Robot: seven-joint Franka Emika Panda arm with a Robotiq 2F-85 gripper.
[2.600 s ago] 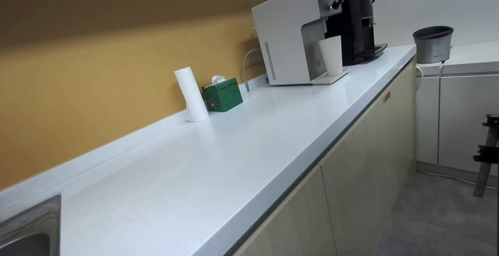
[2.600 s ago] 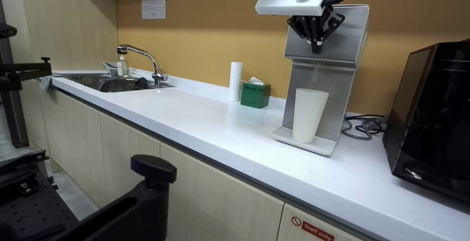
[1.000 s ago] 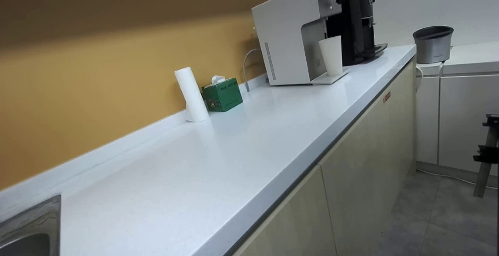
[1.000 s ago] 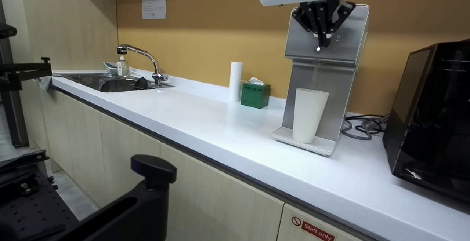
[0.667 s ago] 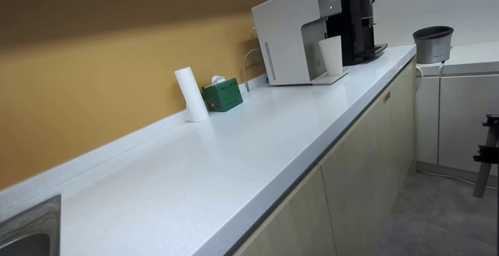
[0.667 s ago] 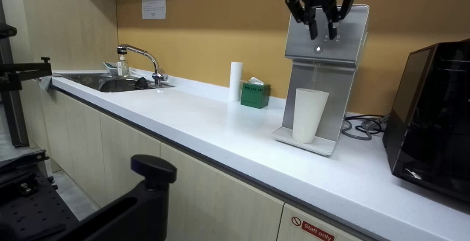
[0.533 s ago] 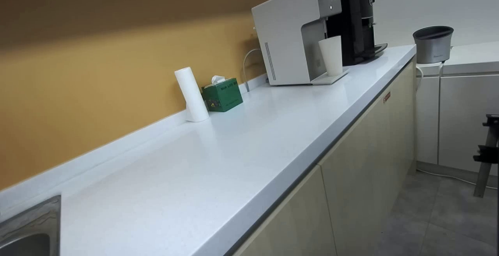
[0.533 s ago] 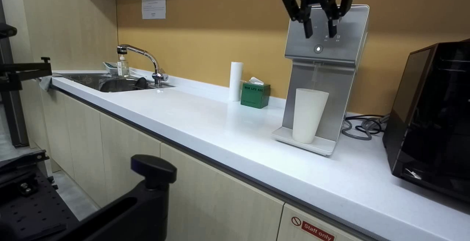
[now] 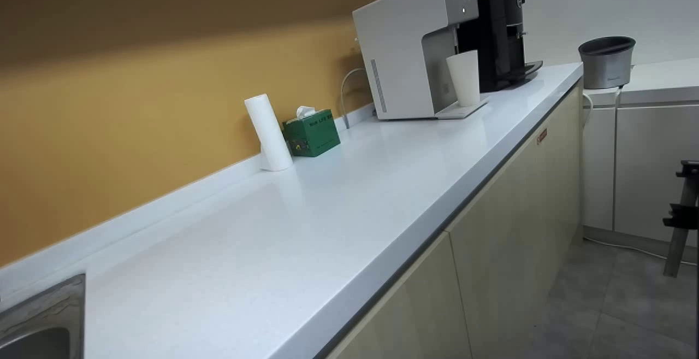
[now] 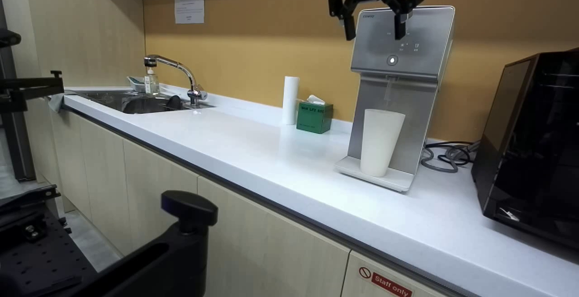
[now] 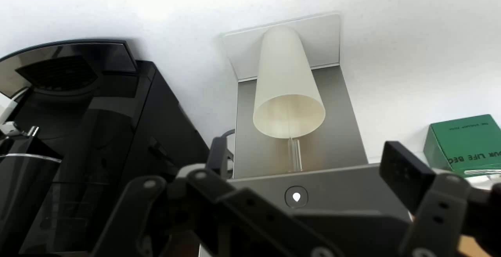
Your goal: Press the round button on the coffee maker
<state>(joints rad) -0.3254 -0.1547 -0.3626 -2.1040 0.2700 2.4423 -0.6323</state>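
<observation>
The coffee maker (image 10: 427,64) is a tall silver dispenser, in all views. On its front panel the round button (image 10: 392,60) glows with a white drop symbol; the wrist view shows this button (image 11: 296,196) uncovered too. A white cup (image 10: 382,141) stands upright on the drip tray below a clear spout (image 11: 295,155). Whether liquid runs into the cup, I cannot tell. My gripper (image 10: 374,35) hangs in front of the panel's upper part, above and to the left of the button in that exterior view. Its jaws are spread wide with nothing between them.
A black machine (image 10: 529,152) stands beside the dispenser, with cables (image 10: 448,154) on the counter between them. Past the other side are a green tissue box (image 10: 313,117) and a paper roll (image 10: 290,100). A black clamp handle (image 10: 189,209) rises in the foreground.
My gripper was shut with its tips over the button. It has since lifted up and away and spread its jaws, leaving the lit button uncovered. The cup has not moved.
</observation>
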